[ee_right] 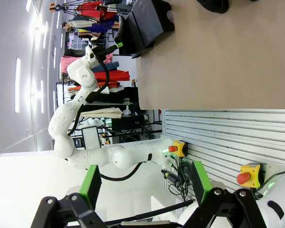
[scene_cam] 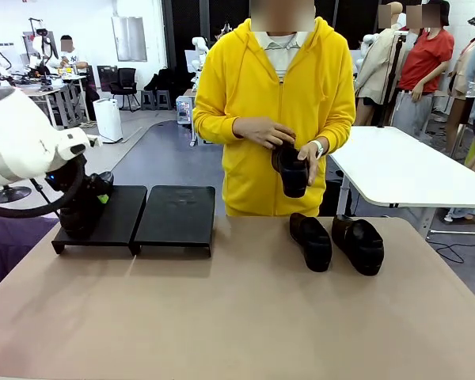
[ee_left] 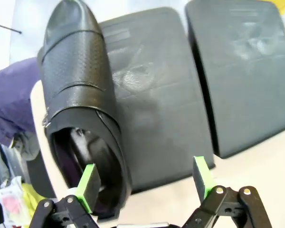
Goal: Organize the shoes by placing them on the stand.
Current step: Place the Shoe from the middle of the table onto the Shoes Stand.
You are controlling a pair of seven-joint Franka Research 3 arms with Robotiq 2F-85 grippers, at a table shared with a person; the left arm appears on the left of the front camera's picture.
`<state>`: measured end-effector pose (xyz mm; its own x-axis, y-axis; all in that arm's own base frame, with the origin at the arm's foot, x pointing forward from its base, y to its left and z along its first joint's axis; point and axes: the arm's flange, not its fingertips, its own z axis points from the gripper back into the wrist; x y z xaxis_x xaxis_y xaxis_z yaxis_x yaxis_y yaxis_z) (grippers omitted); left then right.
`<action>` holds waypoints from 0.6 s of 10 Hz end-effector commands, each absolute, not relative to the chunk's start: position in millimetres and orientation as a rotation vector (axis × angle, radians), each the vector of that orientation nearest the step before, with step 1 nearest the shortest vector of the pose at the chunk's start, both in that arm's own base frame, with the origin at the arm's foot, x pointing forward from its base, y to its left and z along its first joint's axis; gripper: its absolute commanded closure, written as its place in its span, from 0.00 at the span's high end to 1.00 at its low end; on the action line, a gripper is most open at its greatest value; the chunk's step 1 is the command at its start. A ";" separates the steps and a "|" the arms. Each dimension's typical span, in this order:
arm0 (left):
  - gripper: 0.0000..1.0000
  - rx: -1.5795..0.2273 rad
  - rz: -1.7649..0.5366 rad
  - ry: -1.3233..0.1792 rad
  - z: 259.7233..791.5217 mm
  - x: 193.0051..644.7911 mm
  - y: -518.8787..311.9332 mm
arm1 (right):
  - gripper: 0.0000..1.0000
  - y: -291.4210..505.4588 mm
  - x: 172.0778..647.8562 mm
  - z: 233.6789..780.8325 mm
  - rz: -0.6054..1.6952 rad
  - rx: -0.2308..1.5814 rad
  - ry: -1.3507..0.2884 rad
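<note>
Now one shoe (ee_left: 78, 95) sits on the stand (scene_cam: 178, 210), left panel; left gripper (ee_left: 145, 178) wide by its heel, right gripper (ee_right: 145, 183) wide.

Robotics laboratory in an open hall. Front view: tan work table (scene_cam: 237, 317) in the foreground; beyond it a grey floor (scene_cam: 158, 154), with a cluttered workbench (scene_cam: 49, 93) at ten o'clock, black office chairs (scene_cam: 127, 81) at eleven o'clock and a white table (scene_cam: 396, 162) at three o'clock. Right wrist view: white robot arm (ee_right: 61, 128) at nine o'clock; red emergency-stop buttons (ee_right: 179, 148) in yellow housings on a slatted metal panel (ee_right: 213, 128) at four o'clock.
</note>
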<state>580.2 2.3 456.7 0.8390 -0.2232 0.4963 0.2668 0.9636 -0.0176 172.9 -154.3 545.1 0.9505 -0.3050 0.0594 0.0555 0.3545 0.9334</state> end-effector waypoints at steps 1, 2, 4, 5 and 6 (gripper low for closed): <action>1.00 -0.149 -0.345 -0.557 500.2 554.4 20.2 | 1.00 -154.3 174.1 548.2 -0.217 1.207 -0.264; 1.00 -0.076 -0.316 -0.610 527.3 536.4 22.4 | 1.00 -154.3 174.1 548.2 -0.217 1.207 -0.264; 1.00 -0.041 -0.327 -0.553 582.3 493.0 31.9 | 1.00 -154.3 174.1 548.2 -0.217 1.207 -0.264; 1.00 -0.096 -0.373 -0.478 597.7 472.4 35.9 | 1.00 -154.3 174.1 548.2 -0.217 1.207 -0.264; 1.00 -0.193 -0.400 -0.417 603.3 448.8 41.0 | 1.00 -154.3 174.1 548.2 -0.217 1.207 -0.264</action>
